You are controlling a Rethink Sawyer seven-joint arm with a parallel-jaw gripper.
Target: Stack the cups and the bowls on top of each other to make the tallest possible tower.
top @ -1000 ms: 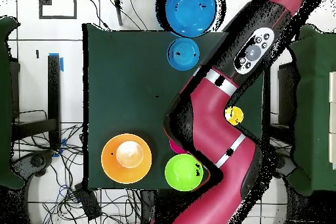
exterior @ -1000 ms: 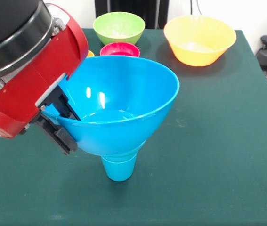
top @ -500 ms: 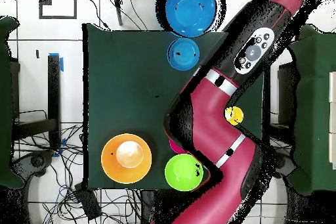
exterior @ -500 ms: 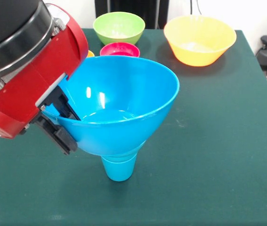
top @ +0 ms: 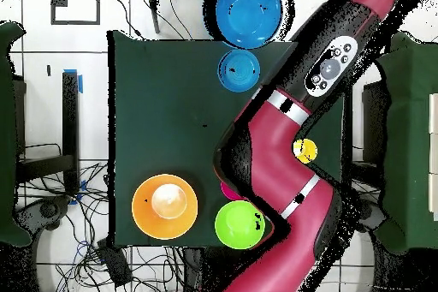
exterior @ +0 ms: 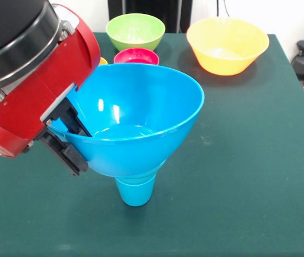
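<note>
A blue cup [exterior: 135,191] stands upright on the green tabletop [exterior: 248,176], and a wide blue bowl [exterior: 135,126] is held in the air above it, with what looks like a smaller blue rim just showing between the two. The bowl leans a little toward the red and black arm [exterior: 28,75], which fills the upper left of the front view. The gripper [exterior: 68,142] is clamped on the bowl's near-left rim, one black finger [exterior: 79,124] inside the wall and the other part pressed against the outside. Behind the cup and bowl, a small red bowl [exterior: 136,56] sits just in front of a green bowl [exterior: 135,31], and a sliver of a yellow cup [exterior: 103,61] peeks out beside the arm. The big yellow-orange bowl [exterior: 227,45] stands apart toward the far right corner. From overhead, the arm [top: 282,177] crosses the tabletop [top: 162,109] diagonally; the large blue bowl [top: 246,14] shows at the top edge with a smaller blue disc [top: 239,69] just below it. The yellow-orange bowl [top: 164,206] and the green bowl [top: 239,224] lie side by side near the bottom edge, and the yellow cup [top: 304,149] sits just beside the arm on the right.
</note>
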